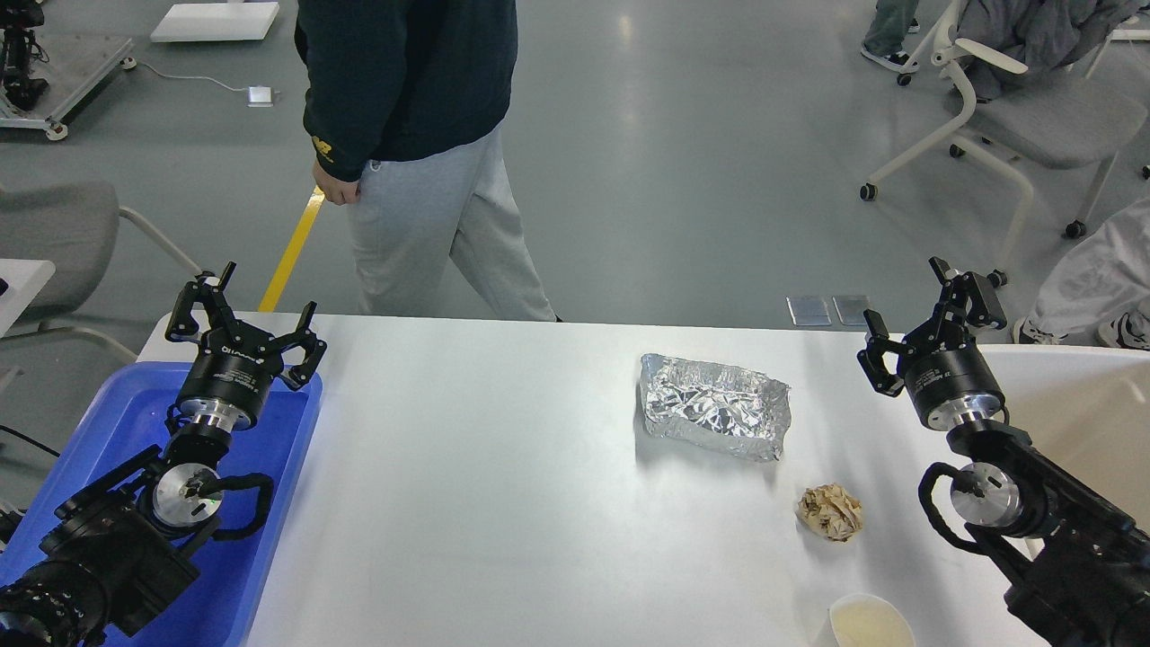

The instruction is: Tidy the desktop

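The white desktop (467,467) spans the head view. On its right half lies a crumpled aluminium foil tray (714,406), and nearer me a crumpled brown paper ball (829,512). A paper cup (870,622) holding pale liquid stands at the bottom edge. My left gripper (244,310) hovers open over the far end of the blue tray (260,539), holding nothing. My right gripper (925,314) stands open near the desktop's far right edge, to the right of the foil tray, with nothing between its fingers.
A beige-white bin (1092,404) sits at the right beside my right arm. A person (413,153) in grey trousers stands just behind the desktop's far edge. Office chairs stand on the floor at back right and left.
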